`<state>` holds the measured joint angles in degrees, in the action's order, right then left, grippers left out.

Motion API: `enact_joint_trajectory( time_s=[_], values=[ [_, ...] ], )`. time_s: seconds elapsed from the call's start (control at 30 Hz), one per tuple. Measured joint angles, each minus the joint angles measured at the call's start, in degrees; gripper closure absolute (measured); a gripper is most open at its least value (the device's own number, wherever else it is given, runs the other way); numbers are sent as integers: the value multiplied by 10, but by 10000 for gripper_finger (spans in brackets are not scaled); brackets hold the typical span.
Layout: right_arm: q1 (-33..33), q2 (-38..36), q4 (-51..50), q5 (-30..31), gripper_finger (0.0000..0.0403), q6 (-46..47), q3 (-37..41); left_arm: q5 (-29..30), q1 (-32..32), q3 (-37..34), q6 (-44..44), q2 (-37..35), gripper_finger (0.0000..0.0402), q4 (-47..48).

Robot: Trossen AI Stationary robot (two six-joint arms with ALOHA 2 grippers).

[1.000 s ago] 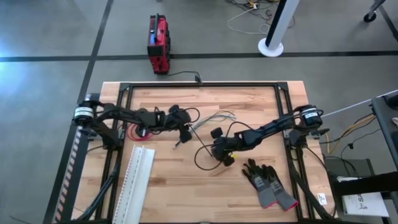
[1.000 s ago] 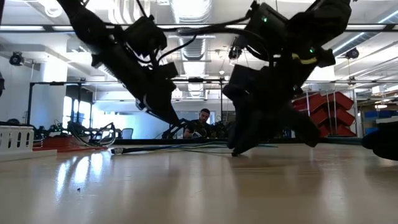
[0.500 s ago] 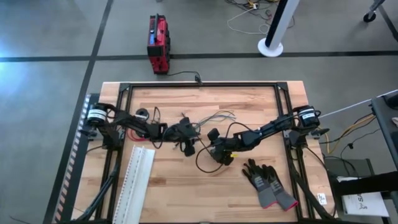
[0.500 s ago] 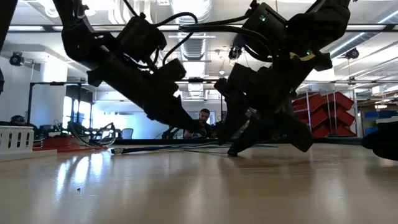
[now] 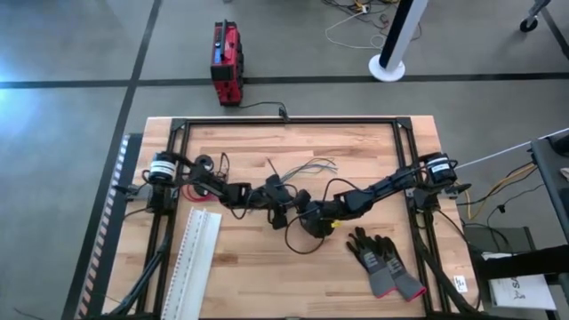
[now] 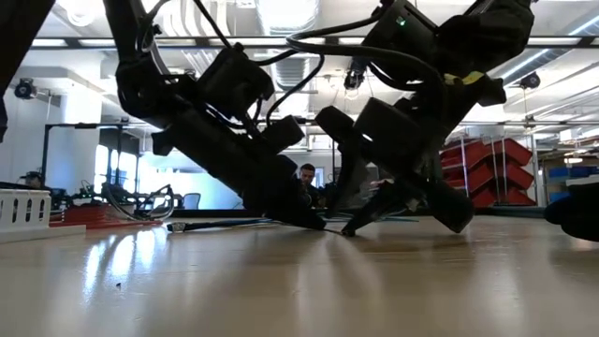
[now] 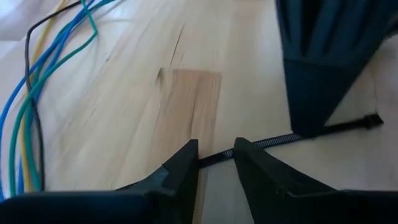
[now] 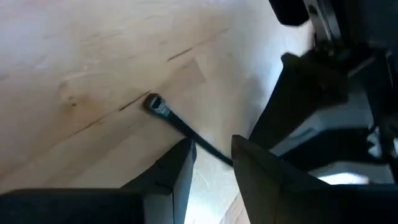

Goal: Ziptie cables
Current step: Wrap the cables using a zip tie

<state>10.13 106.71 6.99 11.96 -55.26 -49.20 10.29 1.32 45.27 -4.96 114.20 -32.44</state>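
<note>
Pale wooden planks make up the surface [image 5: 240, 284] seen from above, framed by black rails, and the two dark arms reach inward until the left pincer [image 5: 283, 210] and the right pincer [image 5: 308, 216] sit just beside each other near the middle. Thin coloured and black cables [image 5: 307, 167] fan out on the wood just behind the pincers, a small red and black wire coil [image 5: 203, 168] lies by the left arm's base, and a loose black loop [image 5: 300, 245] curves in front of the right pincer. A long white slotted strip [image 5: 197, 256] lies at the front left, a pair of black gloves with grey and red cuffs [image 5: 384, 264] at the front right, and a red box [image 5: 226, 62] stands on the floor beyond the surface. From table height, both arms slant down so their tips meet low over the wood, with a person [image 6: 306, 180] far off in the room behind. The left wrist camera shows its two fingers [image 7: 181, 167] a narrow gap apart with a slim black ribbed zip tie [image 7: 273, 141] lying between them on the wood, blue, green, yellow and black wires off to one side. The right wrist camera shows its own fingers [image 8: 176, 171] likewise narrowly parted around the tie, whose small square head [image 8: 153, 103] rests on the wood ahead.
</note>
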Motion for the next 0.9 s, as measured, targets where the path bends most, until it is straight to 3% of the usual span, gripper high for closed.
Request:
enact_joint_trajectory(
  time_s=[0.23,0.7,0.9],
  values=[
    [16,1,-9,-1,281,-19,0,-1,0,-7,0,11,303,3],
    [30,22,37,-27,298,-14,1,-2,1,-9,0,12,303,3],
    [31,8,16,32,317,28,1,-3,1,-10,3,12,303,3]
  ],
)
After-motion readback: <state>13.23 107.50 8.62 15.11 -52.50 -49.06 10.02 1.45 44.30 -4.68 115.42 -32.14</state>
